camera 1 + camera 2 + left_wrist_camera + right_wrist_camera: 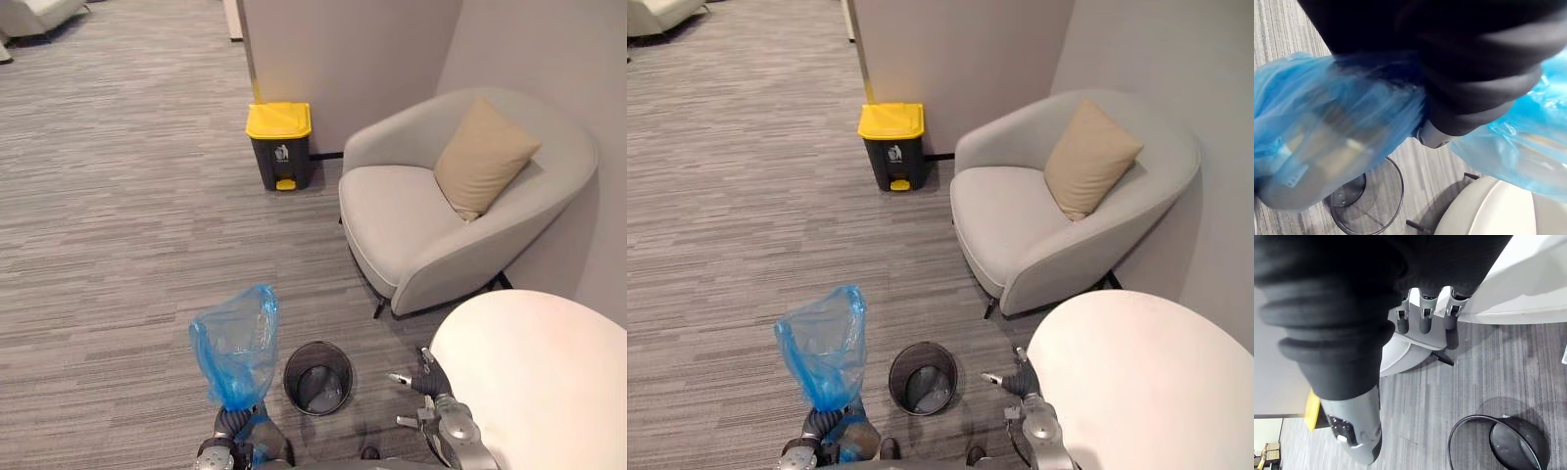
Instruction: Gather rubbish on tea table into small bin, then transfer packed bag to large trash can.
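left hand [238, 433] is clenched round the neck of the blue bag [235, 338] puffing up just past its fingers, small bin [318, 346] sits between those and the loose fingers of the right hand [438, 406].

A: Left arm?
B: It comes in low on the robot's left, with the forearm pointing up. The left hand [235, 436] is closed in a fist round the neck of the bag [235, 338]. Its dark ribbed cover [1469, 73] sits close to the wrist camera, and the fingers are hidden behind the plastic there.
A: Right arm?
B: Silver forearm rising from the lower right. The right hand [431, 387] is just beside the near edge of the table [549, 372] and holds nothing.
A: Fingers?
B: The fingers [1422, 316] are straight in a row with dark tips forward. The thumb [1354, 431] is held well apart from them.
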Controlling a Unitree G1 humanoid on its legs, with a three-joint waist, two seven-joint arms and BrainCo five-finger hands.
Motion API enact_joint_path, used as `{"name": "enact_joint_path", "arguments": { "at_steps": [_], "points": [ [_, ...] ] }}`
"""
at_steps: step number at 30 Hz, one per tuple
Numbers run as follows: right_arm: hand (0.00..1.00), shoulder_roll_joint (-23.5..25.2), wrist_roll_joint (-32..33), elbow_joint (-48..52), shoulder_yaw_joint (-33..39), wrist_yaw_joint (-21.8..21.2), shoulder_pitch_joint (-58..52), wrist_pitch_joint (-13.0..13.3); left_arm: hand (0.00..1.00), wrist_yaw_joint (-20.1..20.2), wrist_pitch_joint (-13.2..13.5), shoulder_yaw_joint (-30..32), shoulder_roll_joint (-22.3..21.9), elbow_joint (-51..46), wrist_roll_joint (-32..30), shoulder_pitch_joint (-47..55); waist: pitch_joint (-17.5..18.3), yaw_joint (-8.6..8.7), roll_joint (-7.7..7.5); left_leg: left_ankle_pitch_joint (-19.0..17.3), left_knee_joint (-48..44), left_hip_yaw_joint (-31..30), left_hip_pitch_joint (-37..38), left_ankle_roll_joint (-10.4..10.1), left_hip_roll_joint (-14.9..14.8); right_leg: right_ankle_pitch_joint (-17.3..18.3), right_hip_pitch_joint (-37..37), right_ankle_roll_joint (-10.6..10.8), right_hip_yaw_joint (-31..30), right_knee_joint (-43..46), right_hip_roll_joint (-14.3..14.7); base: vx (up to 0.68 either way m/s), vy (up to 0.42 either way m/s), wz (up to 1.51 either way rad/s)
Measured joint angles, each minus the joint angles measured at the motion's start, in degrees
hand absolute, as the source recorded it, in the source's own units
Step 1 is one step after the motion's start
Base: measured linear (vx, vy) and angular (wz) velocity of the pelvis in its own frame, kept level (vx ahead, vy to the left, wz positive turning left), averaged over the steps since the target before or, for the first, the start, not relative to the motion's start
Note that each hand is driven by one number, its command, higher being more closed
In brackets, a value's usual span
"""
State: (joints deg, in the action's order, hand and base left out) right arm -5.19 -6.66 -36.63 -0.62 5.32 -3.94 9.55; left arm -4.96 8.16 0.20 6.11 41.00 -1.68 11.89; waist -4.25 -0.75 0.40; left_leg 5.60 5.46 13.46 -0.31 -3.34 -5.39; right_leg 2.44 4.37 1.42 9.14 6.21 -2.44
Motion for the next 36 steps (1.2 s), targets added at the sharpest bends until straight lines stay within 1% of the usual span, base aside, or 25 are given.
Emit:
{"name": "enact_joint_path", "arguments": {
  "at_steps": [2, 3, 5, 6, 7, 8, 9, 11, 12, 13, 14, 16, 17, 18, 19, 20, 22, 23, 24, 25, 26, 28, 30, 33, 36],
  "points": [
    [0.00, 0.3, -0.7, 0.9, -1.0, 0.1, 2.3, -0.2, 1.00, 0.0, 0.1, 0.0, 0.5, -0.5, 0.0, -1.2, -1.6, -0.05, -0.72, -0.4, -1.7, 1.3, -1.8, 0.5, 0.0, 0.0, 2.7, 0.0, -1.4, 2.2, 0.0, -0.08, 0.022, -0.36],
    [0.00, 0.3, -0.7, 3.0, -2.3, 0.8, 3.2, -0.2, 1.00, 0.0, 0.1, -0.1, 1.1, -1.2, 0.0, -2.7, -2.4, -0.07, -1.46, -1.8, -5.7, 1.4, -4.9, 1.3, -0.1, 0.0, 5.2, 0.0, -1.5, 4.4, -0.9, -0.10, 0.023, -0.22],
    [0.00, 0.4, -0.7, 4.7, -2.5, 1.1, 4.3, -0.2, 1.00, -0.1, 0.1, 0.0, 1.5, -2.9, 0.1, -4.1, -3.7, -0.14, -1.80, -3.4, -10.2, 1.6, -7.4, 2.1, -1.2, 0.0, 6.8, 0.2, -1.7, 6.6, -1.3, -0.11, 0.015, -0.01],
    [0.00, 0.4, -0.7, 5.9, -2.7, 1.2, 4.5, -0.3, 1.00, -0.2, 0.2, 0.1, 1.4, -3.9, 0.1, -4.7, -4.2, -0.12, -1.61, -3.8, -11.0, 1.7, -8.1, 2.4, -1.6, 3.0, 7.9, 0.9, -1.2, 11.7, -2.1, -0.11, -0.003, 0.14],
    [0.00, 0.4, -0.7, 6.5, -2.8, 1.2, 4.4, -0.4, 1.00, -0.2, 0.2, 0.0, 1.4, -4.4, 0.2, -4.8, -4.3, -0.15, -1.65, -3.9, -11.7, 1.6, -8.3, 2.5, -1.5, 5.0, 8.7, 0.5, -1.0, 16.5, -2.8, -0.10, -0.026, 0.34],
    [0.00, 0.5, -0.7, 7.5, -3.5, 1.3, 4.4, -0.5, 1.00, -0.3, 0.6, 0.0, 1.4, -6.0, 0.9, -4.2, -4.4, -0.13, -1.46, -4.7, -13.6, 0.4, -9.0, 2.9, -1.4, 8.6, 8.9, 1.9, -1.3, 25.7, -4.0, -0.09, -0.061, 0.38],
    [0.00, 0.4, -0.7, 8.8, -4.4, 1.3, 4.2, -0.5, 1.00, -0.4, 0.9, 0.0, 1.4, -7.4, 1.1, -4.0, -4.2, -0.38, -1.80, -5.0, -15.2, -0.5, -10.2, 3.0, -1.4, 10.4, 8.2, 3.2, -1.9, 29.6, -4.6, -0.09, -0.092, 0.43],
    [0.00, 0.5, -0.7, 10.3, -5.1, 1.2, 4.2, -0.1, 1.00, -0.4, 1.1, 0.2, 1.6, -8.5, 1.1, -4.0, -4.0, -0.69, -2.75, -4.7, -17.2, -2.3, -12.6, 2.5, -1.3, 13.3, 7.5, 4.5, -3.2, 30.1, -4.5, -0.11, -0.141, 0.48],
    [0.00, 0.5, -0.7, 11.0, -5.0, 1.3, 4.3, 0.1, 1.00, -0.5, 1.1, 0.5, 1.6, -9.2, 1.1, -4.0, -4.5, -1.42, -2.92, -3.9, -18.0, -3.0, -13.8, 1.5, -1.0, 15.3, 6.7, 3.6, -3.1, 28.1, -4.2, -0.20, -0.240, 0.42],
    [0.00, 0.1, -0.7, 11.0, -4.9, 1.4, 4.1, 0.1, 1.00, -0.6, 1.1, 0.5, 0.2, -10.2, 1.1, -3.5, -4.6, -2.36, -2.48, -2.9, -17.3, -3.4, -14.1, 0.6, -1.5, 17.2, 4.5, 0.0, -3.2, 22.7, -2.7, -0.21, -0.218, 0.25],
    [0.00, 0.1, -0.7, 11.0, -4.9, 1.5, 4.0, 0.1, 1.00, -0.6, 1.1, 0.4, -0.5, -10.2, 1.1, -3.3, -4.8, -3.07, -1.42, -2.4, -17.3, -4.1, -14.3, 0.1, -1.9, 16.7, 4.2, -0.3, -2.7, 22.0, -1.8, -0.23, -0.192, 0.14],
    [0.00, -0.5, -0.6, 11.4, -4.8, 2.3, 2.4, 0.0, 1.00, -0.6, 1.1, -0.1, -1.9, -12.0, 1.1, -1.3, -5.0, -3.23, -0.23, -0.6, -16.2, -6.9, -15.0, -0.7, -3.3, 16.3, 3.9, -1.6, 0.3, 21.9, -0.1, -0.24, -0.161, 0.43],
    [0.00, -0.7, -0.6, 11.6, -4.8, 2.4, 2.1, 0.0, 1.00, -0.6, 1.1, -0.2, -1.9, -12.1, 1.1, -1.3, -5.1, -3.25, -0.05, -0.4, -15.5, -7.3, -15.1, -1.3, -3.5, 16.2, 4.1, -1.8, 1.1, 21.8, 0.1, -0.23, -0.166, 0.64],
    [0.00, -1.2, -0.6, 11.4, -4.7, 2.5, 1.9, -0.1, 1.00, -0.9, 1.1, -0.2, -1.9, -12.2, 1.3, -1.6, -5.2, -3.15, 0.07, -1.0, -13.2, -7.2, -15.1, -2.1, -3.8, 15.4, 4.1, -3.1, 3.0, 20.8, 0.2, -0.17, -0.115, 0.77],
    [0.00, -1.3, -0.5, 11.5, -3.8, 2.7, 2.1, -0.1, 1.00, -1.3, 1.1, -0.6, -1.8, -12.5, 1.7, -2.3, -5.0, -2.90, 0.08, -2.1, -13.2, -5.5, -16.9, -3.1, -4.6, 13.2, 4.0, -4.2, 5.5, 17.7, 0.0, -0.12, -0.078, 0.84],
    [0.00, -1.4, -0.5, 11.6, -3.5, 3.0, 2.3, -0.2, 1.00, -1.3, 1.1, -0.8, -1.8, -12.7, 1.9, -2.7, -5.1, -2.83, 0.01, -2.2, -15.1, -4.3, -18.2, -3.0, -4.7, 12.6, 4.1, -4.4, 6.6, 17.0, -0.3, -0.09, -0.034, 1.03],
    [0.00, -1.4, 0.2, 11.7, -1.3, 4.3, 2.2, -1.2, 1.00, -1.4, 1.1, -0.8, -1.7, -15.0, 2.0, -2.4, -5.4, -2.94, -0.25, -4.2, -25.8, 0.7, -18.8, 0.0, -5.8, 11.7, 3.6, -5.1, 10.3, 16.5, -2.2, -0.08, 0.017, 0.83],
    [0.00, -1.3, 0.4, 11.8, -1.2, 4.5, 2.1, -1.2, 1.00, -1.4, 1.1, -0.8, -1.7, -15.6, 2.0, -2.0, -5.3, -2.95, -0.17, -5.4, -27.9, 1.3, -18.3, 0.6, -6.0, 11.7, 3.5, -5.1, 10.9, 16.6, -2.5, -0.06, 0.074, 0.65],
    [0.00, -1.1, 0.5, 12.1, -0.7, 4.5, 2.2, -1.2, 1.00, -1.4, 1.2, -0.8, -1.4, -16.2, 2.0, -2.2, -5.3, -2.76, -0.20, -9.6, -31.0, 2.0, -17.0, 1.3, -6.3, 11.6, 3.2, -4.9, 12.7, 16.5, -3.5, -0.05, 0.108, 0.73],
    [0.00, -0.8, 0.5, 12.1, 0.2, 4.5, 2.2, -1.2, 1.00, -1.4, 1.1, -0.9, -1.4, -16.1, 2.0, -2.8, -5.3, -2.24, -0.26, -11.5, -32.0, 2.6, -16.0, 1.4, -6.4, 11.2, 3.1, -4.3, 14.2, 16.1, -4.6, -0.05, 0.118, 0.79],
    [0.00, -0.8, 0.5, 12.1, 0.4, 4.5, 2.2, -1.2, 1.00, -1.4, 1.1, -0.9, -1.4, -16.1, 2.0, -2.9, -5.3, -1.76, -0.23, -11.9, -31.8, 2.8, -15.3, 1.3, -6.4, 11.0, 3.0, -3.8, 14.7, 15.9, -5.0, -0.04, 0.155, 0.75],
    [0.00, -0.4, 0.6, 10.7, 2.0, 4.5, 2.3, -1.2, 1.00, -1.4, 1.1, -0.8, -1.1, -14.2, 2.0, -4.1, -5.1, -1.20, 0.11, -12.6, -26.7, 4.7, -12.7, 1.9, -5.6, 9.4, 2.6, -1.6, 15.9, 14.1, -5.7, -0.02, 0.210, 0.48],
    [0.00, 0.7, 0.6, 8.2, 2.9, 4.5, 2.1, -1.4, 1.00, -1.4, 1.0, -1.1, 0.4, -12.0, 2.0, -4.7, -4.6, -1.24, -0.83, -10.7, -21.7, 4.3, -10.7, 2.3, -3.0, 6.6, 0.3, 0.3, 16.1, 9.0, -5.9, 0.00, 0.192, 0.27],
    [0.00, 0.7, 0.6, 7.0, 5.1, 4.5, 2.1, -1.4, 1.00, -1.3, 1.0, -2.0, 2.1, -11.7, 1.8, -4.0, -4.2, -0.12, -0.76, -8.4, -16.8, 3.7, -9.0, 3.0, -0.1, 4.2, -1.3, 1.6, 16.8, 5.6, -6.9, -0.02, 0.123, 0.23],
    [0.00, 0.7, 0.6, 4.9, 6.9, 4.5, 2.4, -1.6, 1.00, -1.3, 1.0, -1.9, 3.1, -10.9, 1.0, -4.1, -4.2, -0.13, -0.78, -6.7, -13.9, 3.4, -8.5, 3.6, 1.2, 3.0, -1.1, 1.9, 17.1, 4.5, -7.6, -0.07, 0.093, 0.11]
  ]
}}
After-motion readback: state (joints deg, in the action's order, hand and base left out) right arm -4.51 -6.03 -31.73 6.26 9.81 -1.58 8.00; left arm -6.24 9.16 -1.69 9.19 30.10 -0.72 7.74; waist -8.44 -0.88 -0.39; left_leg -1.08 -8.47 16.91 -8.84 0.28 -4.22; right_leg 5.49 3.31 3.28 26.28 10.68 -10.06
